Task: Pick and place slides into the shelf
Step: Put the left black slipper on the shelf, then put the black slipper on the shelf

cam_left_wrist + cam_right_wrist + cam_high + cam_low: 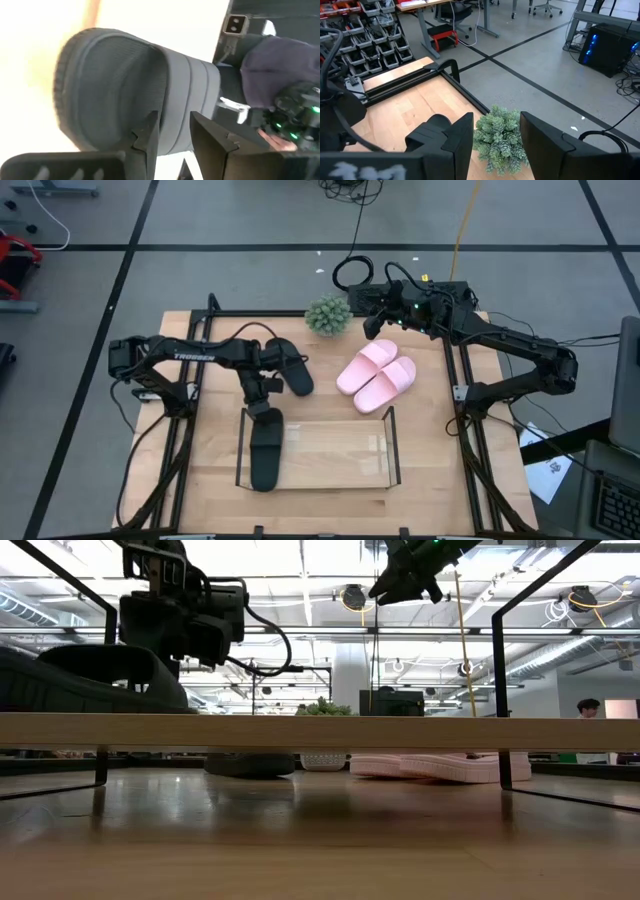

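From above, the shelf (pixel 385 442) holds one black slide (pixel 266 450) at its left end, the left gripper (pixel 263 402) over its heel. "TROSSEN" marks that arm. The other black slide (pixel 293 366) and the pink pair (pixel 377 375) lie behind; a plant (pixel 327 315) stands beyond.

Low view: the right gripper (pixel 408 578) hangs high.

Left wrist: the fingers (pixel 147 136) stand slightly apart astride the slide's strap.

Right wrist: fingers (pixel 460 135) parted, empty.

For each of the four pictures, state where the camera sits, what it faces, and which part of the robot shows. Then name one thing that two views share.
High view: above the table, looking straight down; both arms, the shelf, black slides and pink slides.
Low view: at table-top height, looking level across; the arms enter from above, pink slides beyond.
Left wrist view: on the left arm, facing a black slide past the left gripper.
Right wrist view: on the right arm, facing a potted plant past the right gripper.
Shared: the plant also shows from above.
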